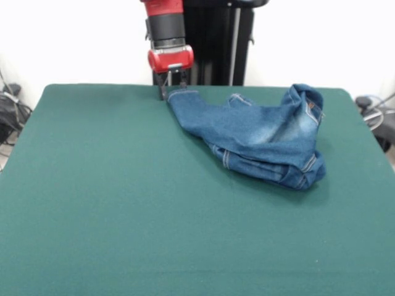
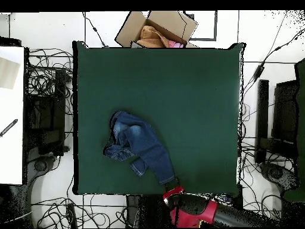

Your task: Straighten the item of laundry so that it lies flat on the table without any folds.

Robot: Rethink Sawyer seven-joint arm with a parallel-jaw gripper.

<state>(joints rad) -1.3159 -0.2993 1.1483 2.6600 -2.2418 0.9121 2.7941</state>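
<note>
The large rectangular worktop in dark green cloth carries the small blue denim jeans, bunched near my edge, one leg stretched to that edge. My red and black jaws are open at that leg's hem there.

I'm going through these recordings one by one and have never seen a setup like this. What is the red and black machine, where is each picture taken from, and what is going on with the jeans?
The red and black machine is a robot arm; its grasping end, the tool, reaches down to a table covered in dark green cloth. One picture looks across the table towards the robot; the other looks straight down from above, where the tool shows at the bottom edge. A small pair of blue jeans lies crumpled, one leg stretched towards the tool, the rest bunched in folds. The tool sits at that leg's end; whether it grips it, I cannot tell. Beyond the table, seen from above, stands an open cardboard box.
</note>
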